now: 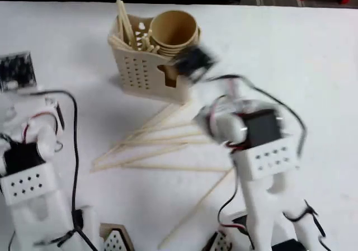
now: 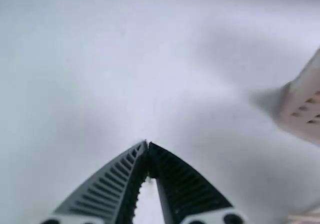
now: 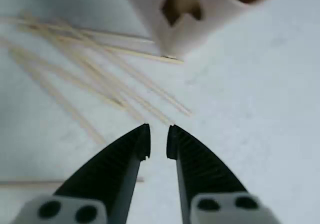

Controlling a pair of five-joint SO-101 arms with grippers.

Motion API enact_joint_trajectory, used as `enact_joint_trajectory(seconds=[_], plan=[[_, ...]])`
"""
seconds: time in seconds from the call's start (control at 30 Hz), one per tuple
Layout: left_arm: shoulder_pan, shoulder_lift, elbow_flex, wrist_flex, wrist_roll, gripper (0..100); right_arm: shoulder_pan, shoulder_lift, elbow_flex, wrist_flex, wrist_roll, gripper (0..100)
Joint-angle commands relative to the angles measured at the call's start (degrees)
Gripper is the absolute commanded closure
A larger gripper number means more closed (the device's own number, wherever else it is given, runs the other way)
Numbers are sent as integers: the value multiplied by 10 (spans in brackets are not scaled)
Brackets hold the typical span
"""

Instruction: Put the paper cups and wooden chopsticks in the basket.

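Beside the basket [image 1: 140, 75], which holds the cups [image 1: 174, 30] and several chopsticks [image 1: 126, 22], the right gripper [image 3: 157, 141] hangs slightly parted and empty over more chopsticks scattered on the table [image 1: 291, 55], while the left gripper [image 2: 148, 153] sits closed on nothing, well apart.

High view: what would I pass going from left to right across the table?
Left arm → basket → right arm. The loose chopsticks span under the basket, so they are left out.
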Motion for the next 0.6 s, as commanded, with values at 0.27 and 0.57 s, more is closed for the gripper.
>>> enact_joint_trajectory(seconds=[0.27,0.57], plan=[[-88,-117,238,-148,6,976,-191,187,-25,-25,69,773],[-90,-134,258,-149,-15,976,-208,332,-25,-129,98,695]])
